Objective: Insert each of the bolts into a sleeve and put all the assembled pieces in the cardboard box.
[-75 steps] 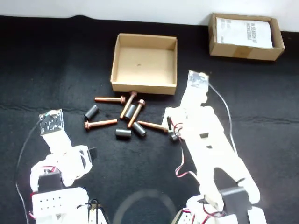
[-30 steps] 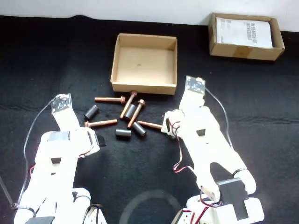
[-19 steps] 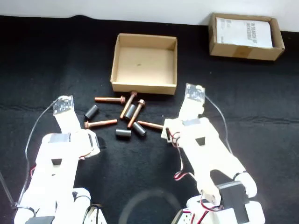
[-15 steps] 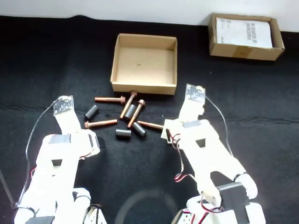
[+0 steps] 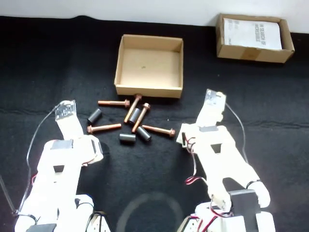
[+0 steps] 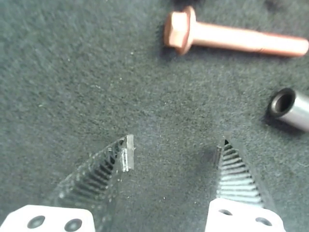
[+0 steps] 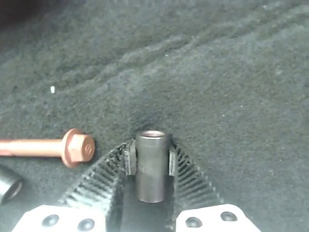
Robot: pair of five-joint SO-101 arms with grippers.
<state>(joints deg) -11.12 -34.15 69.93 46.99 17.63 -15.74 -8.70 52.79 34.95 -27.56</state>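
Mid-tabletop, just before the cardboard box (image 5: 149, 90): loose parts, as we log them.
We count five copper bolts (image 5: 104, 128) and four dark sleeves (image 5: 127, 137) scattered on the black tabletop (image 5: 58, 63). Our right gripper (image 7: 150, 155) pinches a fifth sleeve (image 7: 150, 181) near one bolt's head. Our left gripper (image 6: 176, 147) is spread wide and holds nothing.

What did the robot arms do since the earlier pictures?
The right arm came down beside the pile; its fingers hold a sleeve. The left arm stretched forward toward the bolts, its fingers open. Loose bolts, sleeves and cardboard box stayed put.
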